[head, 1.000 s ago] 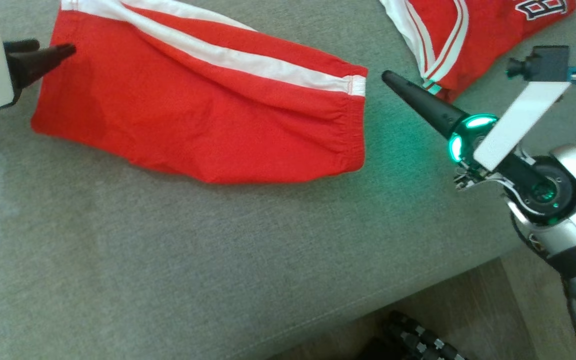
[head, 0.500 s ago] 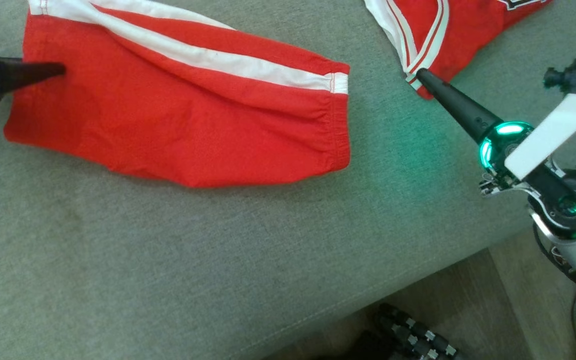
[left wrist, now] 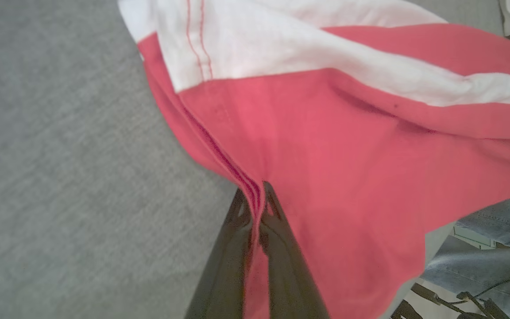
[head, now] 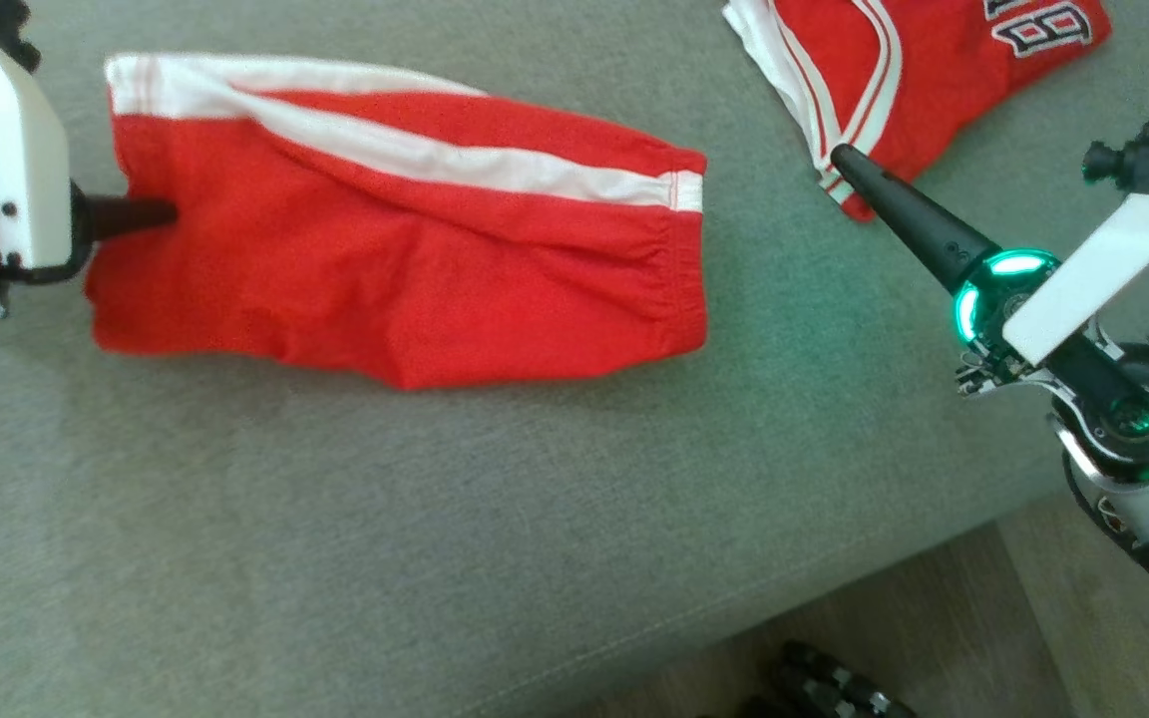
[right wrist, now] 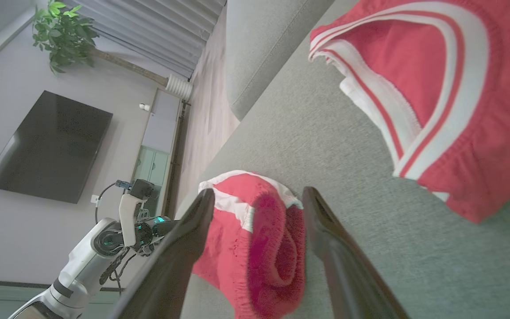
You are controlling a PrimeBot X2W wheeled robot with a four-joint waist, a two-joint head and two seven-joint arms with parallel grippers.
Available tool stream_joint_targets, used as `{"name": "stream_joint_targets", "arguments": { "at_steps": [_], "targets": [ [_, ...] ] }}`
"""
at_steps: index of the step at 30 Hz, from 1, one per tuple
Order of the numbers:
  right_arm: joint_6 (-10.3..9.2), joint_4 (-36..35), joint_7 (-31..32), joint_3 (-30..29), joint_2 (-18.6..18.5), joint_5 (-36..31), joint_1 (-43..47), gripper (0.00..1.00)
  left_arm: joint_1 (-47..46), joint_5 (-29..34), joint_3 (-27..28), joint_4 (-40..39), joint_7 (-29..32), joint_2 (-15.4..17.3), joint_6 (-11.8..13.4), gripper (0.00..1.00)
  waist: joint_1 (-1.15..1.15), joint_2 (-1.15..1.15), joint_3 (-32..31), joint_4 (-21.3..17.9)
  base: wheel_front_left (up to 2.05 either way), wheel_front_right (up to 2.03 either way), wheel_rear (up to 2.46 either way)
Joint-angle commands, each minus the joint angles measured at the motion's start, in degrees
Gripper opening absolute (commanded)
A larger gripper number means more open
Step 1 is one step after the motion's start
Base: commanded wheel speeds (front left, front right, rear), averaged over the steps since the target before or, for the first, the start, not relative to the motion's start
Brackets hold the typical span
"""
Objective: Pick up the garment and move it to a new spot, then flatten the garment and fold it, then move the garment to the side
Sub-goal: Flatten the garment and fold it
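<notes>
The garment, red shorts [head: 405,269] with a white side stripe, lies spread on the grey sofa [head: 435,519]. My left gripper [head: 161,212] is at its left end, shut on the red hem. The left wrist view shows both fingers pinching that edge [left wrist: 257,208], with the fabric [left wrist: 348,146] fanning out beyond. My right gripper [head: 842,160] hovers open to the right of the shorts, its tip in the air, clear of a red jersey [head: 914,70]. In the right wrist view its fingers [right wrist: 258,195] stand wide apart, with the shorts' waistband [right wrist: 264,248] seen far off between them.
The red jersey [right wrist: 436,88] with white trim and lettering lies at the sofa's back right. The sofa's front edge runs diagonally at lower right, with wooden floor [head: 934,618] below. A person's jeans [left wrist: 489,248] show beyond the shorts. A TV [right wrist: 47,146] hangs on the far wall.
My left gripper has shut on the shorts' left hem. My right gripper has moved only a little. The head camera has shifted.
</notes>
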Motion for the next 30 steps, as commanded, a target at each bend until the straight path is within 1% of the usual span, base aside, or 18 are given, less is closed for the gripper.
{"name": "stream_joint_targets", "arguments": {
  "at_steps": [1, 7, 15, 21, 25, 26, 27, 28, 30],
  "targets": [
    [-0.04, -1.3, 0.0, -0.4, -0.7, -0.3, 2.2, 1.0, -2.0, -0.4, 2.7, -0.2, 0.1, 2.1, 0.1, 0.0, 0.0, 0.0, -1.9, 1.6, 0.0, 0.0, 0.0],
    [-0.04, -0.2, 0.6, -0.3, -0.6, -0.6, 3.4, 1.0, 0.9, -3.3, 3.3, 0.1, 0.3, 2.1, 0.1, 0.0, 0.0, 0.0, -6.7, 5.3, 0.0, 0.0, 0.0],
    [-0.04, 0.7, 0.3, -0.3, -0.4, -0.9, 6.2, 1.0, 7.5, -6.4, 2.8, -1.8, -0.2, 3.7, 0.9, 0.0, 0.0, 0.0, -12.6, 10.2, 0.0, 0.0, 0.0],
    [-0.04, -0.8, -1.5, -1.1, -0.8, -1.8, 8.6, 1.0, 13.0, -8.1, 3.0, -2.8, -3.9, 5.2, 1.0, 0.0, 0.0, 0.0, -15.1, 13.2, 0.0, 0.0, 0.0],
    [-0.04, -1.7, -2.0, -0.9, -1.0, -2.6, 9.6, 1.0, 15.8, -8.3, 3.5, -2.4, -7.6, 5.0, 0.8, 0.0, 0.0, 0.0, -15.6, 14.2, 0.0, 0.0, 0.0],
    [-0.04, -1.9, -2.0, -0.9, -1.1, -2.7, 9.7, 1.0, 16.3, -8.2, 3.5, -2.2, -8.4, 4.9, 0.7, 0.21, 0.0, 0.0, -15.7, 14.4, 0.0, 0.0, 0.0],
    [-0.04, -1.9, -2.0, -0.9, -1.1, -2.8, 9.7, 1.0, 16.7, -7.9, 3.4, -1.9, -9.2, 4.9, 0.7, 0.82, 0.0, 0.0, -15.7, 14.5, 0.0, 0.0, 0.0],
    [-0.04, -1.9, -1.9, -0.8, -1.2, -3.0, 9.6, 1.0, 17.0, -7.4, 3.3, -1.5, -10.0, 4.7, 0.6, 1.0, 0.0, 0.0, -15.7, 14.6, 0.0, 0.0, 0.0],
    [-0.04, -1.8, -2.0, -0.7, -1.4, -3.5, 9.5, 1.0, 17.5, -6.7, 3.1, -0.8, -11.0, 4.4, 0.6, 1.0, 0.0, 0.0, -15.9, 14.8, 0.0, 0.0, 0.0]
  ]
}}
